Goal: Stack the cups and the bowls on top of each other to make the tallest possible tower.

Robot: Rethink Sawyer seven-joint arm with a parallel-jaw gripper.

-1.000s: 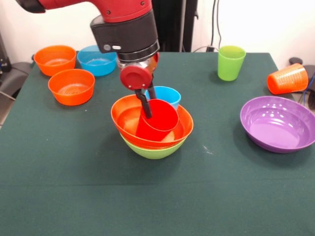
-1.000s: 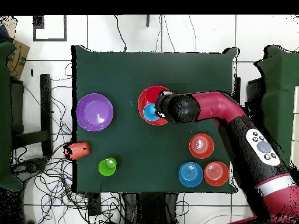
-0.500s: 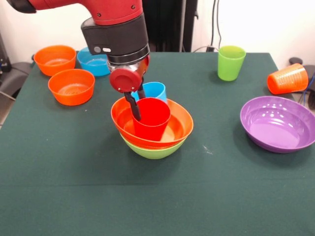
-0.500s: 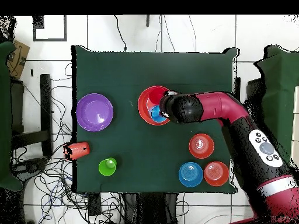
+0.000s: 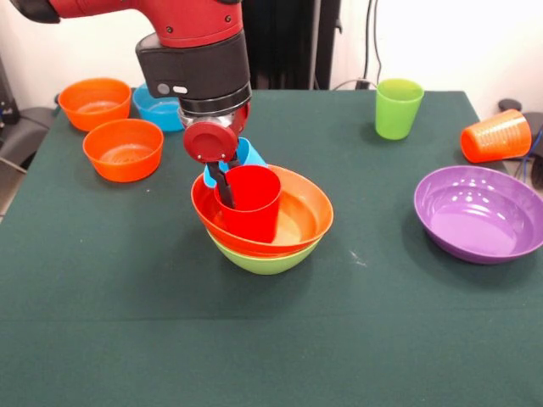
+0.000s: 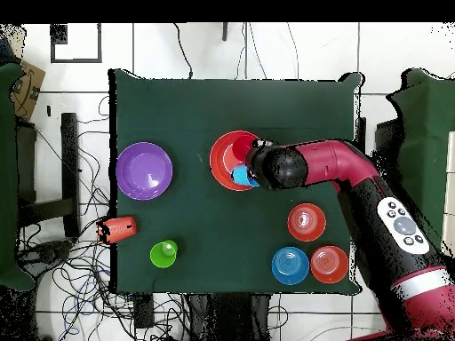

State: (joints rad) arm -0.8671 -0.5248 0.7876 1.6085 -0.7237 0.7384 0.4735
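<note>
The claw (image 5: 223, 182) hangs over the tower (image 5: 263, 229), its fingers open at the left rim of the red cup (image 5: 250, 202), one dark finger (image 5: 224, 188) visible outside the cup wall; the other is hidden, so this is judged from the front view alone, and the overhead view only shows the arm's wrist (image 6: 283, 166) covering that spot. The red cup stands upright, open end up, inside the orange-red bowl (image 5: 297, 222), which nests in the lime green bowl (image 5: 265, 259) below it (two bowls and two cups make up the pile so far). Whether the cup's base rests on the bowl floor or hangs just above it cannot be told. Just behind the claw, partly hidden by it, a light blue cup (image 5: 246, 154) sits tilted, apparently against the far rim of the orange-red bowl. To the left of the claw in the front view stand two small orange bowls (image 5: 124, 149) (image 5: 95, 103), and a small blue bowl (image 5: 158, 108) peeks out behind the arm. Well to the right of the claw lies the purple bowl (image 5: 480, 213), with the lime green cup (image 5: 398, 108) upright beyond it and the orange cup (image 5: 495, 136) lying on its side near the edge of the green table (image 5: 271, 339).
</note>
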